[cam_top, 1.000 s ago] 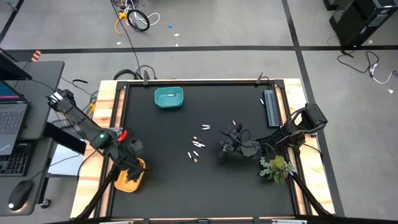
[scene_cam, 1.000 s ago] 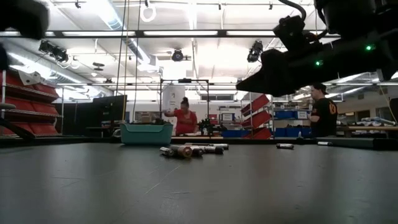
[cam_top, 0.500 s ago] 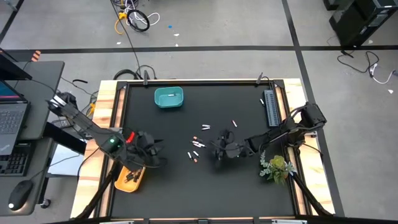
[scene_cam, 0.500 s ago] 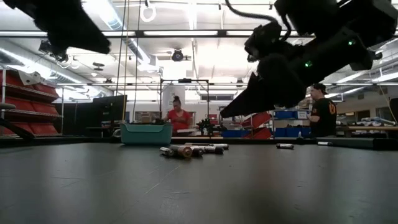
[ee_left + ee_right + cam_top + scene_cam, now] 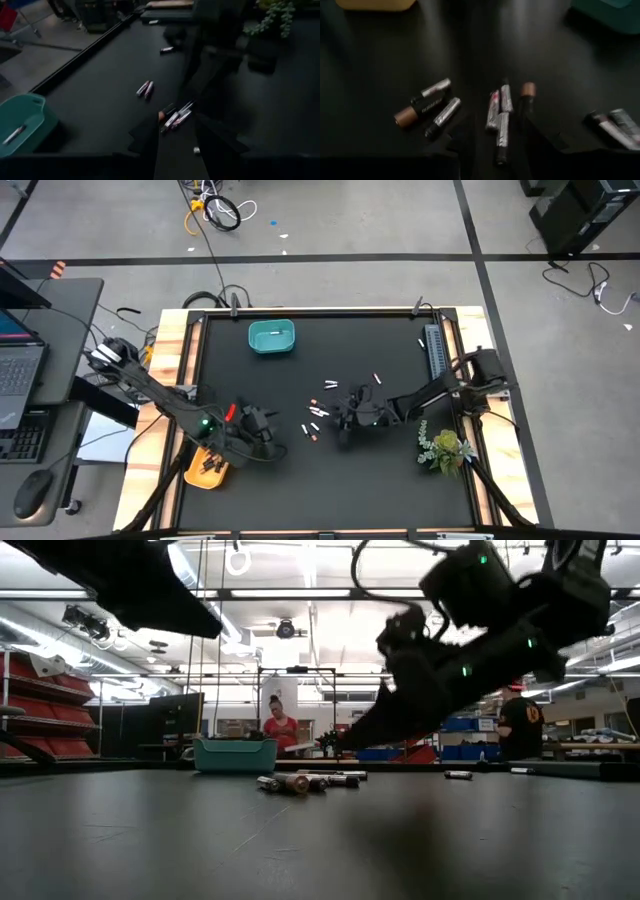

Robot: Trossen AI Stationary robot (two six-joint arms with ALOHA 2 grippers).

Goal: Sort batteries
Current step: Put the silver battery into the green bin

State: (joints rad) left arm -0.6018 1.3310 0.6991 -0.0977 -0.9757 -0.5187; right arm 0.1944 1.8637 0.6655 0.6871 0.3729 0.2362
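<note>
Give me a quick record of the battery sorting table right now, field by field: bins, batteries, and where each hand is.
teal bin: far side of the table, one battery lying inside
yellow bin: near left edge, dark items inside
loose batteries: scattered at the table's middle, silver and dark ones mixed
left hand: over the mat beside the yellow bin, pointing at the cluster, nothing held
right hand: just right of the cluster, fingers apart over the batteries, nothing gripped
grey ribbed strip: along the right edge
</note>
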